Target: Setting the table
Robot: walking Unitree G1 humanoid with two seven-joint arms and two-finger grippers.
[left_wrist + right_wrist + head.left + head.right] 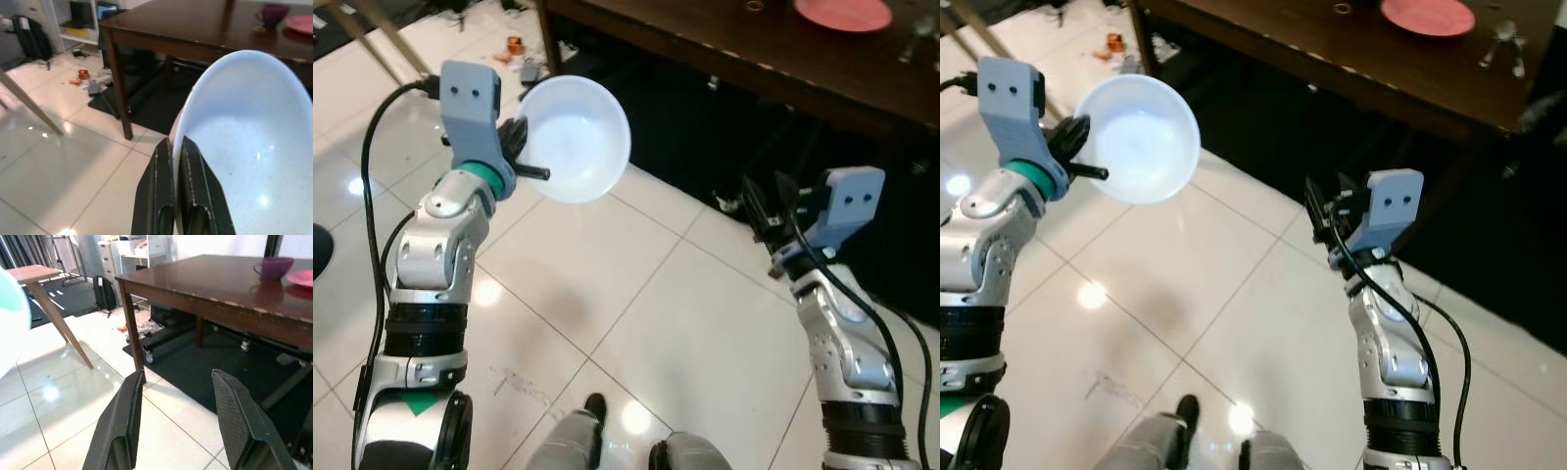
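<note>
Step in hand: You were carrying a white bowl (576, 139) toward the dark wooden bench (724, 44); by my reading, this was the transport leg of setting the table, with the placing not yet done.

Left gripper: Your left gripper (177, 161) had its two black fingers pressed together on the bowl's rim, one finger inside the wall and one outside, as the left wrist view showed plainly.

Bowl position: The bowl hung in the air over the white tiled floor (636, 323), tilted so its hollow faced the head camera, short of the bench's near edge and off toward its corner leg (117, 83).

Right gripper: Your right gripper (181, 426) was raised in front of you with its fingers spread apart and nothing between them, aimed at the bench.

Already on the bench: A pink plate (843, 13) lay on the top well back from the near edge, a purple cup (273, 267) stood near it, and something like cutlery (1505, 39) lay beyond the plate, too small to name surely.

Next move calls for: You would likely need to close in on the bench, raise the bowl above the top, turn it level with the hollow upward, then lower it onto a bare patch beside the plate before parting the fingers.

Watch for: The rim pinch looked narrow, so a quick wrist turn might let the bowl slip.
</note>
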